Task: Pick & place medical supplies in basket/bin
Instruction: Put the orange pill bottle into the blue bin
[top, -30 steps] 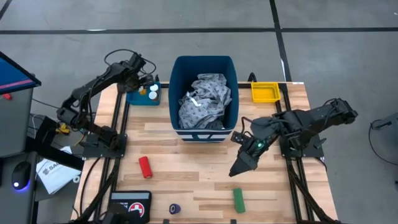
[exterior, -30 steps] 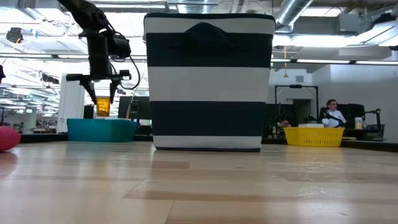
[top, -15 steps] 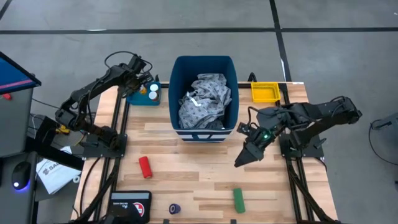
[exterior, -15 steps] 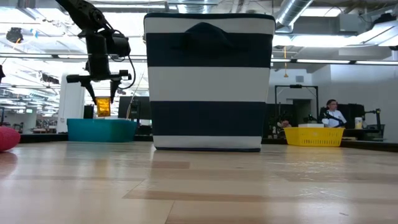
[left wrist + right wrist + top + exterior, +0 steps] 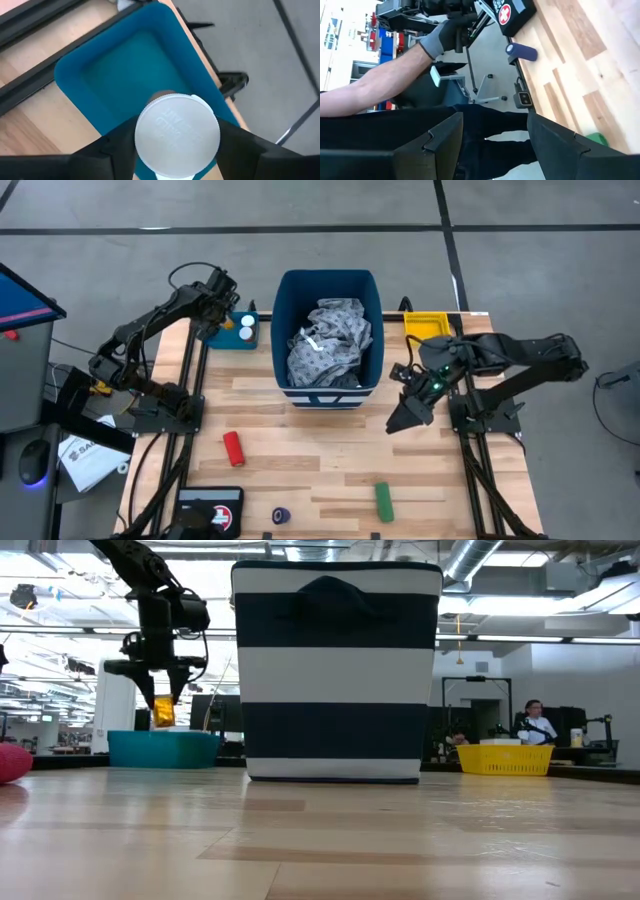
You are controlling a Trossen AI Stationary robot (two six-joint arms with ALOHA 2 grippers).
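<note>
Left gripper (image 5: 160,690) hangs above the shallow teal plastic tray (image 5: 222,337) at the table's far left corner, fingers clamped on a small orange bottle with a white screw cap (image 5: 177,135). Bottle sits clear of the tray floor. Risk: a release from this height could bounce or tip the bottle over the low rim, or knock the two small white-capped bottles (image 5: 245,334) already standing at the tray's inner end.

Centre: tall dark blue fabric bin with a white stripe (image 5: 335,670) holds the grey patterned cloth gown (image 5: 328,340). Nothing loose there.

Near edge of the table, items not yet collected: red cylinder (image 5: 233,447), dark blue roll (image 5: 282,516), green cylinder (image 5: 383,499). All round, so a glancing finger could send any of them rolling off the wooden table (image 5: 300,450).

Right gripper (image 5: 408,416) hovers over bare boards just right of the bin, fingers apart, holding nothing. Yellow tray (image 5: 426,328) sits behind it.

A person's gloved hand (image 5: 442,37) shows beyond the near edge, close to the roll; an arm reaching there could meet it.
</note>
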